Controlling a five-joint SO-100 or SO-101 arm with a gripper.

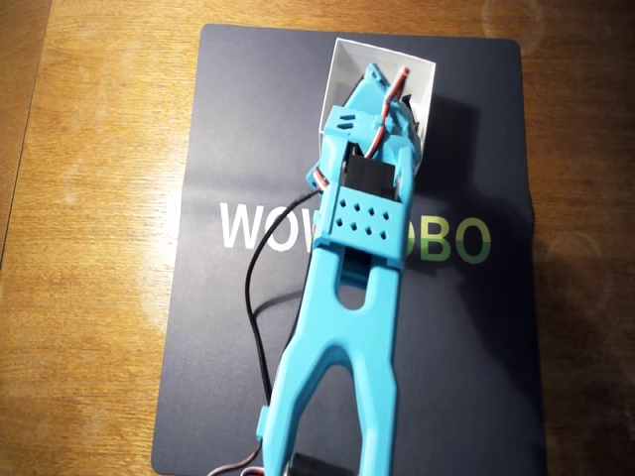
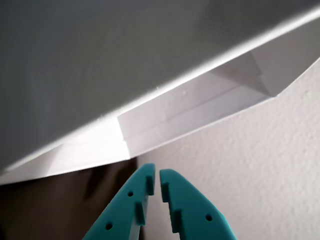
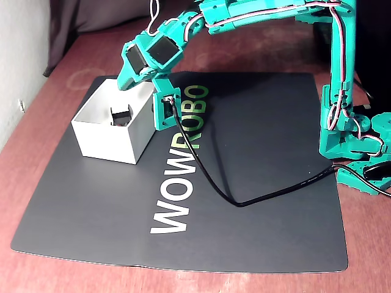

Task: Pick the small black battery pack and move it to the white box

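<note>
The white box (image 3: pixel 110 141) stands on the far left part of the black mat, and in the overhead view the white box (image 1: pixel 349 67) lies at the mat's top edge, mostly covered by the arm. A small black battery pack (image 3: pixel 121 115) lies inside it, against the far wall. My teal gripper (image 3: pixel 126 82) hangs over the box's far rim, above the pack and apart from it. In the wrist view the gripper (image 2: pixel 155 182) has its fingertips almost touching with nothing between them, close to a white box wall (image 2: pixel 165 117).
A black mat (image 3: pixel 256 183) printed WOWROBO covers the wooden table (image 1: pixel 89 248). A black cable (image 3: pixel 201 177) runs from the wrist across the mat to the arm's base (image 3: pixel 357 146) at the right.
</note>
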